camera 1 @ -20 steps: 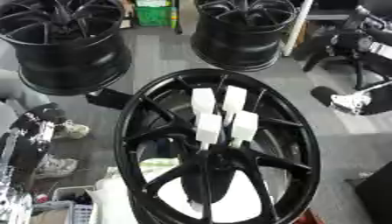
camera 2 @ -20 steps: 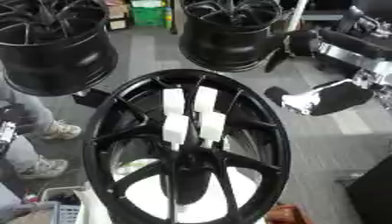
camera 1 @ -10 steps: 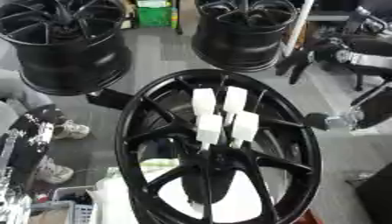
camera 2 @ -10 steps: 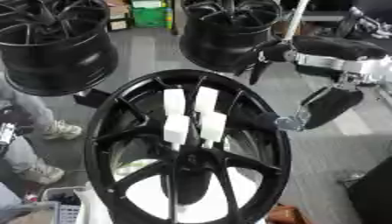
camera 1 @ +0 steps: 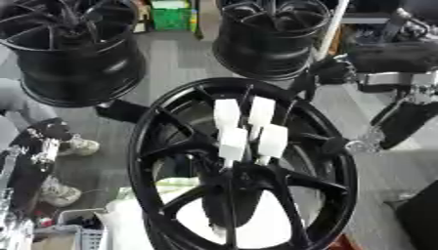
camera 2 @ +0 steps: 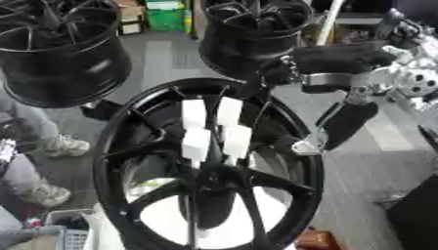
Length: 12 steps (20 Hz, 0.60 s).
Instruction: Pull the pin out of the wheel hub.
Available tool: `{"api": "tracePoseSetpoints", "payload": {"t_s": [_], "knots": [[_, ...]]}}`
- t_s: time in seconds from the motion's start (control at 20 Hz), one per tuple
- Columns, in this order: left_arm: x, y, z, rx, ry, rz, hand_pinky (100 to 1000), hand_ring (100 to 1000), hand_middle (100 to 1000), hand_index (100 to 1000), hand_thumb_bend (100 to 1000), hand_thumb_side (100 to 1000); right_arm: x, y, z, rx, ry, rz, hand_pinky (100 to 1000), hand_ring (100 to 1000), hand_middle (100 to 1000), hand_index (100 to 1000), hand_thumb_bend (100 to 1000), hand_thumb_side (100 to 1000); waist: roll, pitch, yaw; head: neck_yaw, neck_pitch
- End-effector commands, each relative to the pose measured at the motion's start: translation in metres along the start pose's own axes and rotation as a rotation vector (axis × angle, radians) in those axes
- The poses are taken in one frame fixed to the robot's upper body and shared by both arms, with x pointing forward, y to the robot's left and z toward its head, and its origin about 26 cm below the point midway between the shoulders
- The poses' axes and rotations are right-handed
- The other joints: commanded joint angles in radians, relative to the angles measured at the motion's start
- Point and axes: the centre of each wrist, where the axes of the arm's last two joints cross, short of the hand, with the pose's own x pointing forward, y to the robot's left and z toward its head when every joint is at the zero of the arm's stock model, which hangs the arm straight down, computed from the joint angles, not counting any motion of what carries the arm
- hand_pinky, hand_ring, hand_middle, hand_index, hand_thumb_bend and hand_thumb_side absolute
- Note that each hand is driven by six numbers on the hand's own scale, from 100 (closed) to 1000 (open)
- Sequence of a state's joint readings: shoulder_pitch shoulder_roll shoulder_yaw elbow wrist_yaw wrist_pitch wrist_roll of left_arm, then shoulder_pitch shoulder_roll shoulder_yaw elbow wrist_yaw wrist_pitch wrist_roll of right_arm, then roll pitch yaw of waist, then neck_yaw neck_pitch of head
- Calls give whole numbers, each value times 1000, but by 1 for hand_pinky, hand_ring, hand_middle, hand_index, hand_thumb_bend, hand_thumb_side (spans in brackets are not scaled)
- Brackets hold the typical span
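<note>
A large black wheel hub [camera 1: 143, 146] stands tilted in the middle of the view. Several white block-shaped pins [camera 1: 228, 115] stick out of its centre in a tight cluster. My right arm [camera 2: 342, 57] comes in from the upper right. Its hand [camera 2: 346, 122] hangs over the hub's right rim, with bent, spread fingers [camera 2: 310, 144] reaching left over the rim edge. It holds nothing and stays to the right of the pins. My left hand [camera 1: 32, 146] shows as a dark shape at the lower left edge, away from the hub.
Two more black wheels stand behind, one at the back left [camera 1: 77, 53] and one at the back middle [camera 1: 270, 39]. A green box [camera 1: 174, 17] sits between them. A person's shoes [camera 1: 78, 145] are left of the hub. A white basket [camera 1: 77, 234] is at the lower left.
My right arm has swung in from the right. Its hand has moved left and down from beside the wheel to over the hub's right rim. The pins have not moved.
</note>
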State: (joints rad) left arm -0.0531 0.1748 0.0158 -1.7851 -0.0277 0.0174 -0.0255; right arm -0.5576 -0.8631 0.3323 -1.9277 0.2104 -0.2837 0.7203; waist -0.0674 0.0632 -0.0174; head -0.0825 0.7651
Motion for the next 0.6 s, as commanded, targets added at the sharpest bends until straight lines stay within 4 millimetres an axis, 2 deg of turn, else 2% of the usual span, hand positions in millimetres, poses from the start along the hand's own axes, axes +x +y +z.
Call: {"api": "tracePoseSetpoints", "payload": {"t_s": [0.05,0.4,0.45,0.6], "knots": [[5,2,-2,-9,-20,-16,754,726,670,792,174,592,-3,-6,-2,32,8,29,760,710,820,928,340,350,2,-9,1,-3,5],[5,2,-2,-12,-20,-13,754,726,670,792,174,592,-11,-3,-15,77,-10,23,760,711,819,925,338,350,2,-9,2,-6,5],[5,2,-2,-12,-20,-13,754,726,670,792,174,592,-12,-2,-16,85,-10,22,760,711,817,924,321,323,3,-9,2,-6,5],[5,1,-2,-14,-19,-12,754,726,670,792,174,593,-17,-1,-20,105,-9,18,760,711,818,923,339,349,3,-9,2,-7,5]]}}
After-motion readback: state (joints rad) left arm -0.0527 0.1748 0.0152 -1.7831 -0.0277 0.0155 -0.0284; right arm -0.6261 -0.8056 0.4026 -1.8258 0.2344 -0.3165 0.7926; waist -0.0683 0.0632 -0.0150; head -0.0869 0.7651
